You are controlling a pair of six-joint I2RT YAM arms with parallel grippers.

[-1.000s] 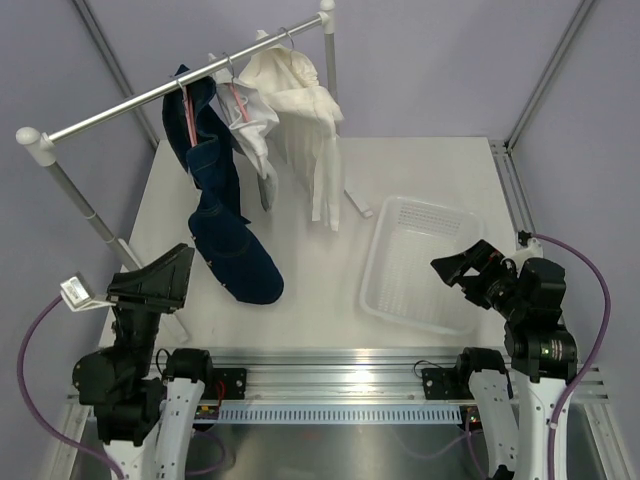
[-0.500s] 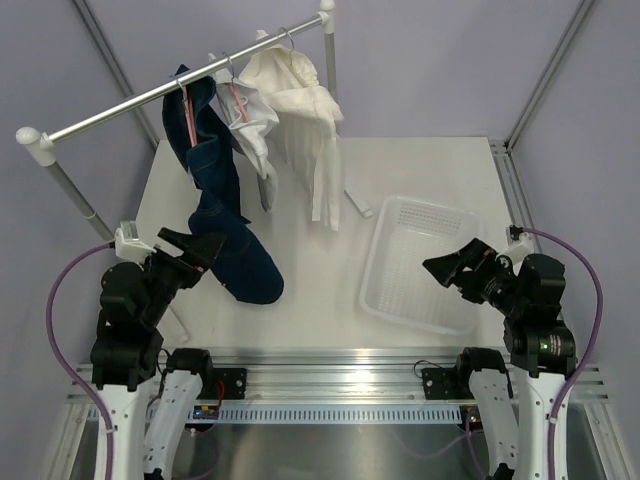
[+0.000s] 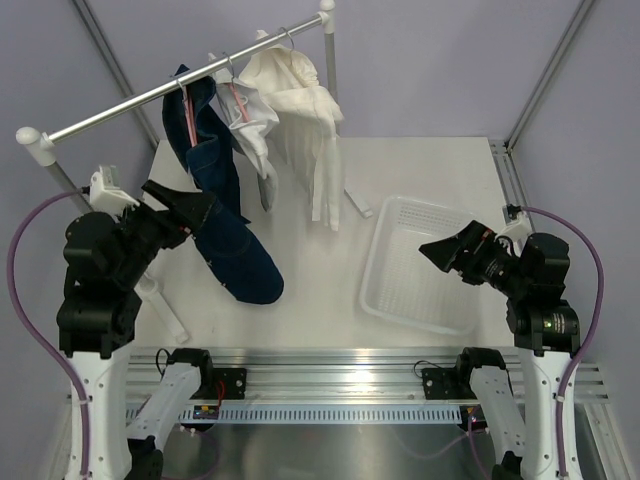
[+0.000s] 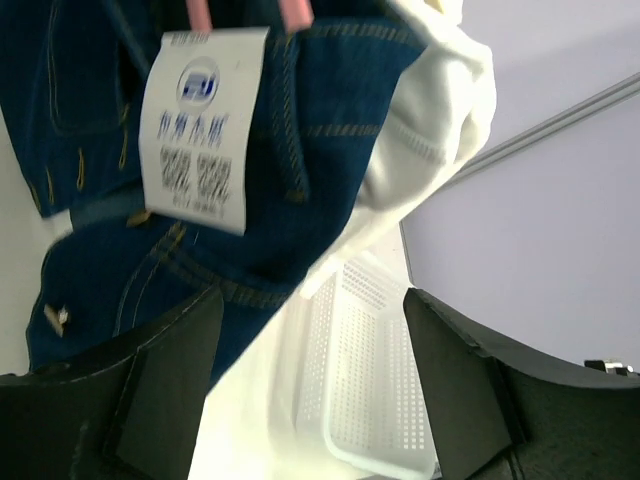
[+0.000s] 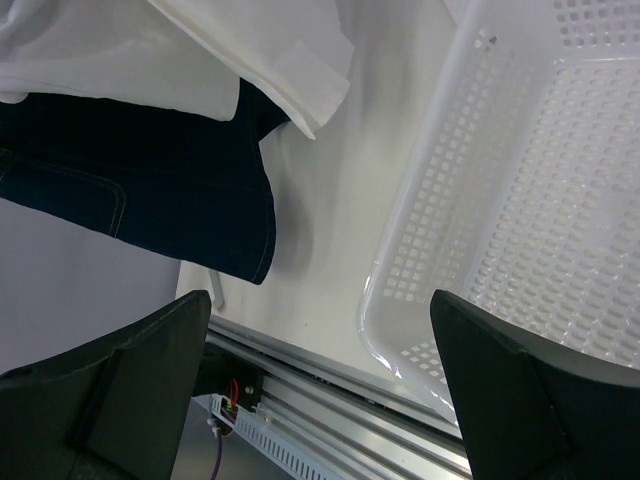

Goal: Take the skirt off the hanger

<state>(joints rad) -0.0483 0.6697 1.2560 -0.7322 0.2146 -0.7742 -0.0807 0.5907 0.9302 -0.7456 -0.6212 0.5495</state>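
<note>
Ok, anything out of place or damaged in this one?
Nothing stands out. The denim skirt hangs from its pink hanger on the rail, a paper tag attached. The white basket sits upright on the table, somewhat skewed to its edge. No spill or damage visible.

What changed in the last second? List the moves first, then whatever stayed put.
The left gripper swung forward from the near left to the side of the denim skirt, jaws open, nothing gripped. The right gripper edged slightly left over the basket, jaws open. The skirt, the white garments, the rail and the basket stayed put.
</note>
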